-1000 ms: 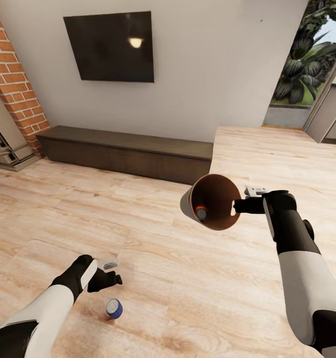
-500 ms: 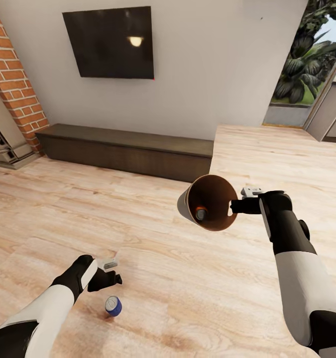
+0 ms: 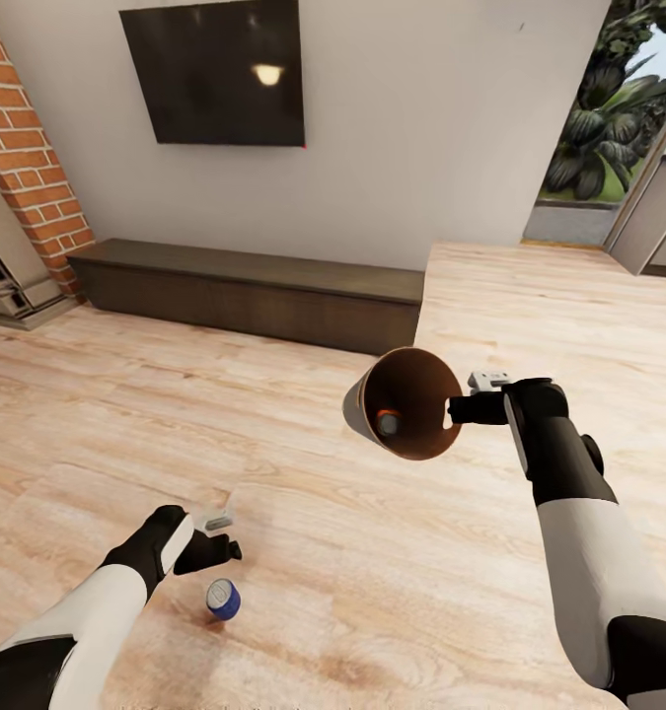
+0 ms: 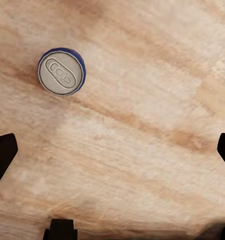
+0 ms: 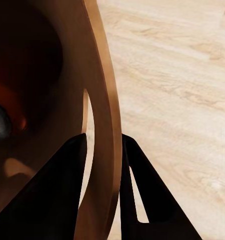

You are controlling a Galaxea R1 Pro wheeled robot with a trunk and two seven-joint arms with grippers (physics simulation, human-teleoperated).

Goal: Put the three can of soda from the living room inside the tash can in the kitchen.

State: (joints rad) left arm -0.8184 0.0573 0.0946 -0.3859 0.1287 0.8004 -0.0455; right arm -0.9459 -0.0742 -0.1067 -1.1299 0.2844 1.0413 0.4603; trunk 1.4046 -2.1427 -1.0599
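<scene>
On the plank floor [image 3: 303,552], head view: a blue can [image 3: 222,599] stands beside the left gripper [image 3: 218,533]; the tilted bin [image 3: 404,402], orange can [image 3: 388,422] inside, is gripped by the right gripper [image 3: 458,408]. Left wrist: jaws spread, can lid [image 4: 61,77] unlettered. Right wrist: fingers [image 5: 142,195] clamped across the rim [image 5: 103,115].

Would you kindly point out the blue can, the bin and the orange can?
blue can [image 4: 61,71]: left wrist view, its silver top.
bin [image 3: 360,396]: head view, its grey outer wall.
orange can [image 3: 388,424]: head view, its top end.

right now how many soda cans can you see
2. A blue can stands upright on the wood floor beside the open left gripper. An orange can lies inside the bin, whose rim the right gripper pinches. A third may be hidden.
</scene>
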